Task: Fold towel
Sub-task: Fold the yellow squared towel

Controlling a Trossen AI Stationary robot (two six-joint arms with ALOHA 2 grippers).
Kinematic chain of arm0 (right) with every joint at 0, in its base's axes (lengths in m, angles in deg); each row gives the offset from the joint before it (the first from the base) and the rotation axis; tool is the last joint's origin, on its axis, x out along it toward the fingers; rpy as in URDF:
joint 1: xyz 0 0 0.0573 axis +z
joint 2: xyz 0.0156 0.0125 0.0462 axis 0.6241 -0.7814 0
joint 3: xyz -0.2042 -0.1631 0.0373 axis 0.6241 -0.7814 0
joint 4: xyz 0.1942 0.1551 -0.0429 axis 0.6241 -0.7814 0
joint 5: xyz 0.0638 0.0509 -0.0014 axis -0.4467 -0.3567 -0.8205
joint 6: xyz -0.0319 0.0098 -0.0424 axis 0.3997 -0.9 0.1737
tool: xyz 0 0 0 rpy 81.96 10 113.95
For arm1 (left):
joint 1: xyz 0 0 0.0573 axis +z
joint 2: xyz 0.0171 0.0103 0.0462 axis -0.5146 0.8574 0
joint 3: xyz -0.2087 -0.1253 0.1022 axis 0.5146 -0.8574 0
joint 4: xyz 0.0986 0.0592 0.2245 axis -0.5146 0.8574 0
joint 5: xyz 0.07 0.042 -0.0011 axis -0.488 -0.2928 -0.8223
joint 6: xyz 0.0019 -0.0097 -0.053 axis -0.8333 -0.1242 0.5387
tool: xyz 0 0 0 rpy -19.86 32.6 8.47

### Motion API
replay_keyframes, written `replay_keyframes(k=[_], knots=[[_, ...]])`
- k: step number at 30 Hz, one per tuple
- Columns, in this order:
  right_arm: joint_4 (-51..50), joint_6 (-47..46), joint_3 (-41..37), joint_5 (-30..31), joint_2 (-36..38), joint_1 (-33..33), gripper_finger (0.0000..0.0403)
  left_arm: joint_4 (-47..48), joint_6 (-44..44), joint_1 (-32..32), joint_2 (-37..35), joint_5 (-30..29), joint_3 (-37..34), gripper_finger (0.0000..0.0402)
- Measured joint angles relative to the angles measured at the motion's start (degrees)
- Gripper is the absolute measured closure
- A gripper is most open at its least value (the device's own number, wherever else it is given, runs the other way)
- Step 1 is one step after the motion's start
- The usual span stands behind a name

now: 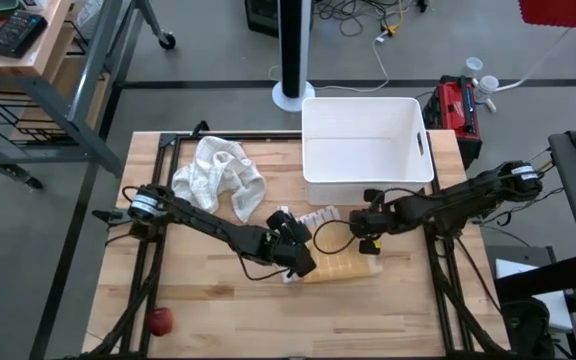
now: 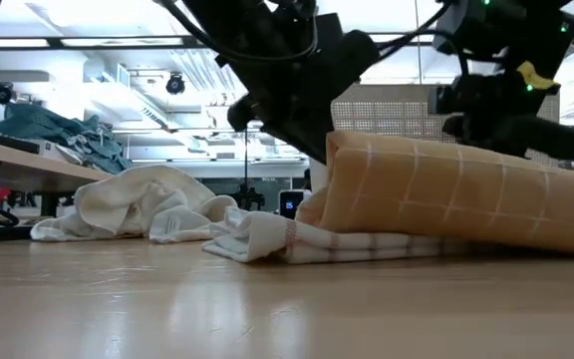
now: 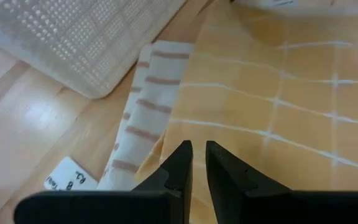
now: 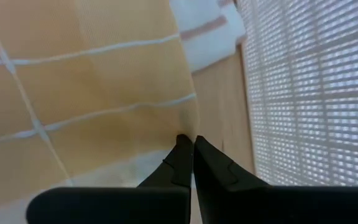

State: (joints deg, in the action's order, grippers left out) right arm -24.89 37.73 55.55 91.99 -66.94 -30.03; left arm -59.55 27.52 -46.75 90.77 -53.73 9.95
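Both claws are shut at the yellow checked towel (image 1: 340, 266) lying mid-counter before the white bin (image 1: 366, 150), its long axis running between them, left claw (image 1: 294, 250) over the left part, right claw (image 1: 369, 238) at the far edge, neither clamped on it.

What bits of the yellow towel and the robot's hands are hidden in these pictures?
- High view: the left gripper and its arm cover part of the yellow towel.
- High view: the right gripper is too small to show whether it pinches cloth.
- Low view: the towel's right end is cut off by the picture's edge.
- Low view: the yellow towel partly hides the striped towel under it.
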Motion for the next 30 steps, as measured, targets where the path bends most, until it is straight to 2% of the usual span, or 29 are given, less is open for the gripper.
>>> replay_keyframes(k=[6,13,15,18,23,28,30], knots=[[0.1,0.1,0.0,-0.1,-4.0,-0.1,0.0403,-3.5,-4.3,0.6,0.0,0.6,0.0,0.0365],[1.0,-0.2,0.0,-0.1,-7.7,-0.1,0.0403,-6.5,-6.7,1.8,2.4,8.7,-1.7,0.0365],[1.1,-0.3,0.0,-0.2,-7.7,-0.1,0.0403,-7.0,-6.3,1.7,3.1,9.1,-2.0,0.0365],[0.8,-0.2,0.0,-0.4,-7.1,-0.1,0.0401,-4.5,-3.6,1.6,3.4,8.5,-2.5,0.0365],[-1.2,-1.0,1.4,-0.6,-4.4,0.0,0.0381,0.9,2.3,1.7,3.5,2.8,-2.9,0.0365],[-3.5,-2.9,3.3,-1.1,-0.4,0.1,0.0353,1.8,3.8,1.7,3.5,1.9,-2.9,0.0365],[-3.9,-3.5,4.1,-3.6,1.5,0.2,0.0344,2.1,3.8,1.7,3.3,1.8,-2.9,0.0365]])
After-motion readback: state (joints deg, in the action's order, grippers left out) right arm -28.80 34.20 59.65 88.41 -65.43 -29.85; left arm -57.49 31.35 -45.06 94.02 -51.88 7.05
